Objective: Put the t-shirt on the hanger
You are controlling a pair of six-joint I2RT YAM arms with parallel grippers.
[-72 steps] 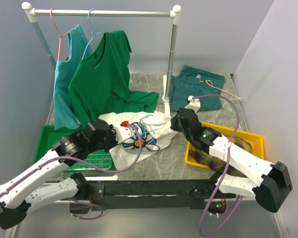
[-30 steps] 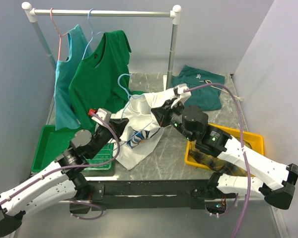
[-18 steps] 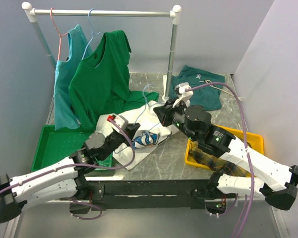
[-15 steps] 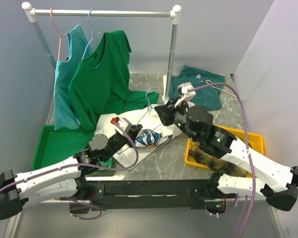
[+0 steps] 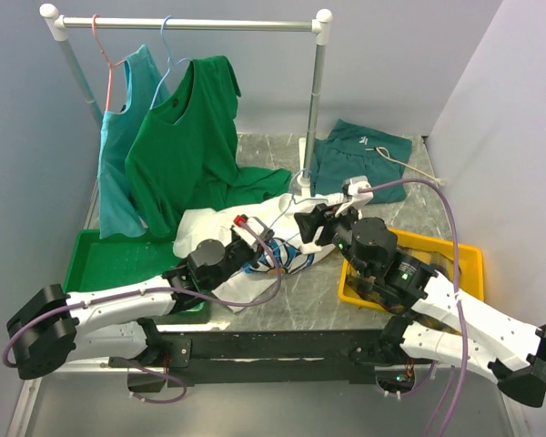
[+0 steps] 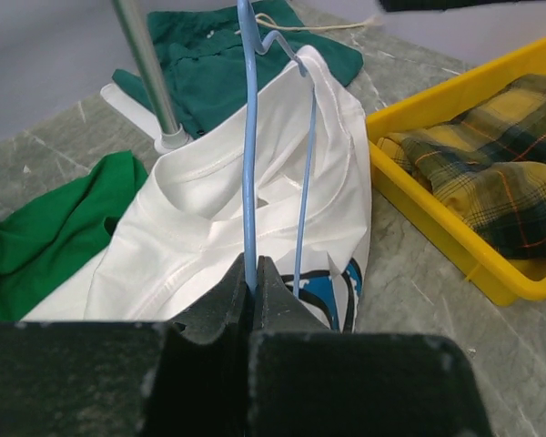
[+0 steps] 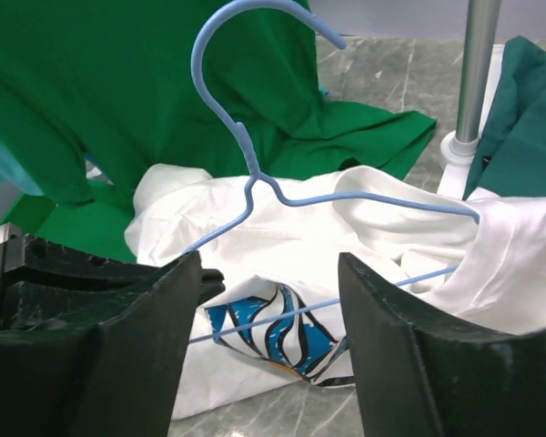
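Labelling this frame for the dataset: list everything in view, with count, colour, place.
t-shirt: 1, white with blue print, table centre
hanger: 1, light blue, partly in the t-shirt
rail: 1, white, back of table
green shirt: 1, hung on rail
teal shirt: 1, hung on rail, left
folded garment: 1, dark green, back right
green tray: 1, left
yellow tray: 1, right, holds plaid cloth
left hand: 1, black, shut on hanger
right hand: 1, black, open, by hanger
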